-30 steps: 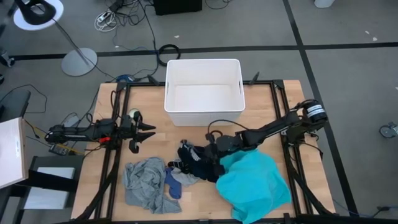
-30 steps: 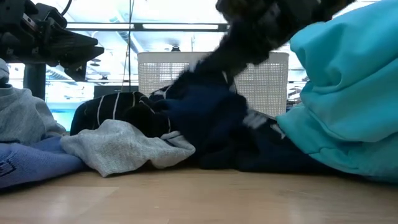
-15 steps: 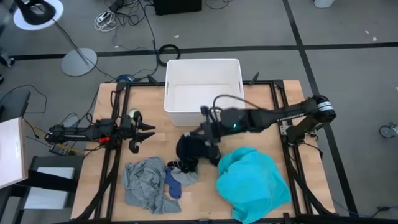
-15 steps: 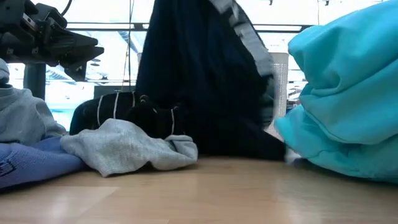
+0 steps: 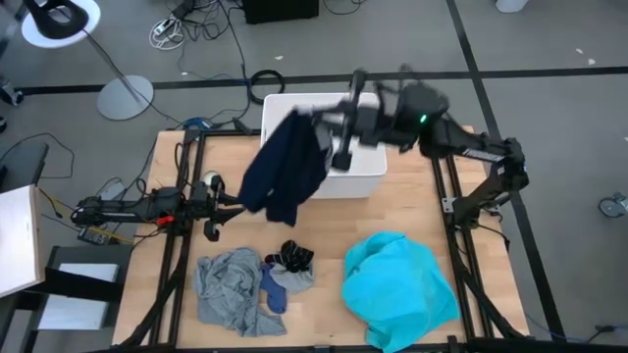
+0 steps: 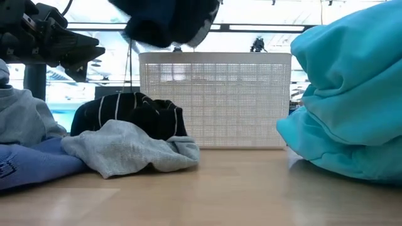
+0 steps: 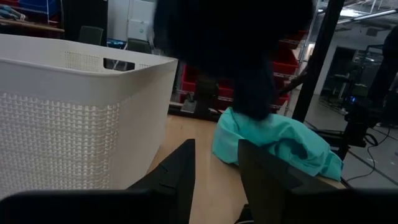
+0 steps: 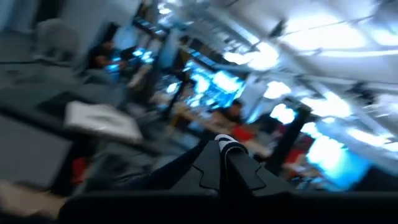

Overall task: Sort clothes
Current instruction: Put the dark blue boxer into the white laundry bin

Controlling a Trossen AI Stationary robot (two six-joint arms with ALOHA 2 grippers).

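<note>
My right gripper [image 5: 332, 123] is high over the white bin's [image 5: 365, 162] left part and is shut on the navy-black garment [image 5: 283, 169]. The garment also shows at the top of the low view [image 6: 166, 22] and in the left wrist view [image 7: 236, 43]. My left gripper [image 5: 234, 206] waits open and empty at the table's left. The grey shirt [image 5: 228, 292], a blue sock [image 5: 272, 291], a black striped sock [image 6: 129, 114] and a grey sock [image 6: 125, 149] lie on the near table. The turquoise garment [image 5: 397, 289] lies in a heap at the near right. My right gripper holds the navy-black garment by its upper end [image 5: 312, 120]; the gripper itself hides how the fingers meet the cloth. The fingers come about level, pointing toward the table's left. The garment hangs slack below and to the left of the gripper, clear of the table.
The bin stands at the table's far middle, its ribbed front wall [image 6: 213, 100] facing the near edge. Bare wood [image 5: 324, 235] lies between the bin and the clothes. Black frame bars [image 5: 186, 255] run along both table sides.
My right gripper has gone up from the pile at the table's middle and toward the far edge, over the bin, taking the navy-black garment with it. The garment has gone from bunched on the table to hanging clear. The socks and the turquoise garment stay.
</note>
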